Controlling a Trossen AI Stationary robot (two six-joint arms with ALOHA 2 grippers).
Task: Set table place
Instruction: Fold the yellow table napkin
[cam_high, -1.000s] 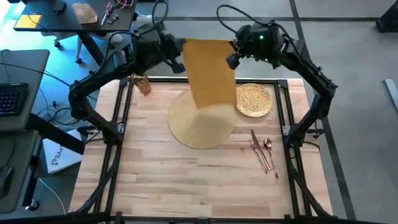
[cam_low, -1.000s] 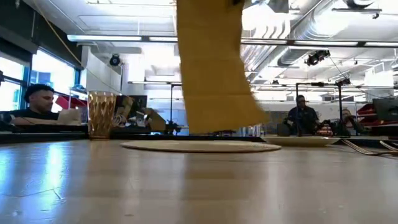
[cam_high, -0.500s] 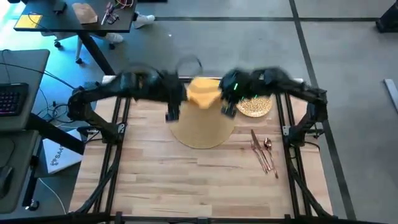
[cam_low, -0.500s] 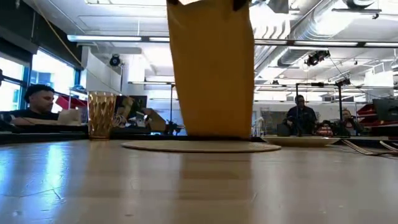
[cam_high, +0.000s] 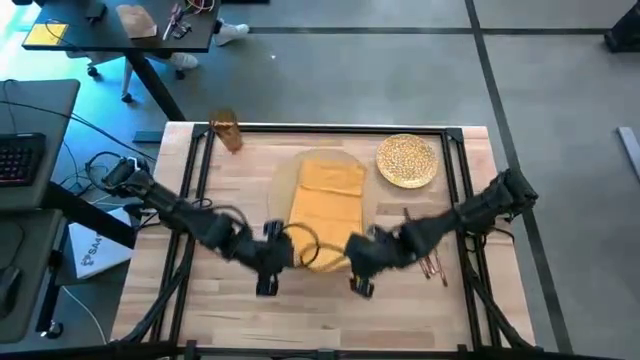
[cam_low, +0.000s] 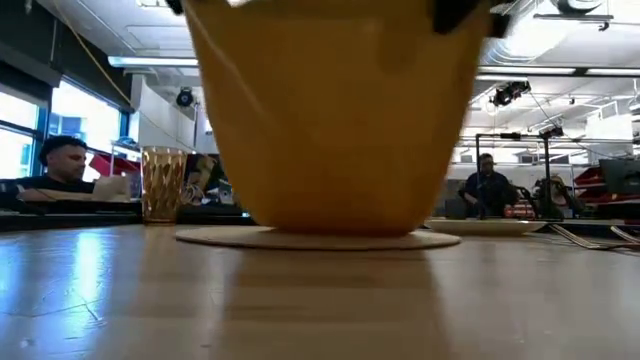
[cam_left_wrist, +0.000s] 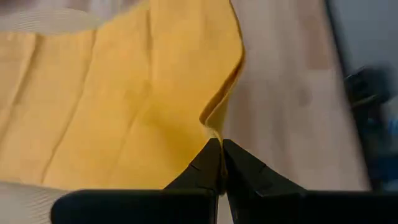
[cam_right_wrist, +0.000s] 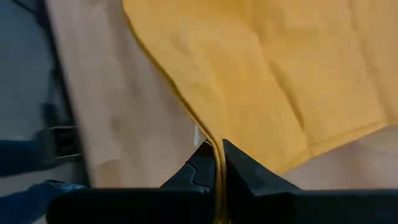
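Stretching lengthwise from the two claws toward the table's far edge, the yellow napkin (cam_high: 327, 205) lies over the round woven placemat (cam_high: 287, 182), its long axis running front to back. The left claw (cam_high: 268, 258) pinches the napkin's near left corner, fingers (cam_left_wrist: 205, 167) closed on the cloth, and the right claw (cam_high: 360, 262) is clamped the same way on the near right corner. Between them the near hem sags in the low view. Beyond the right claw sits the gold speckled plate (cam_high: 407, 160), near the far rail. Just to that claw's right lie the copper fork, spoon and knife (cam_high: 428, 248). The amber cup (cam_high: 226, 133) stands far beyond the left claw at the far left corner. The table (cam_high: 250, 310) is light butcher-block wood inside a black rail frame. Behind it, an open workshop shows seated people (cam_low: 62, 165) and ceiling ducts.
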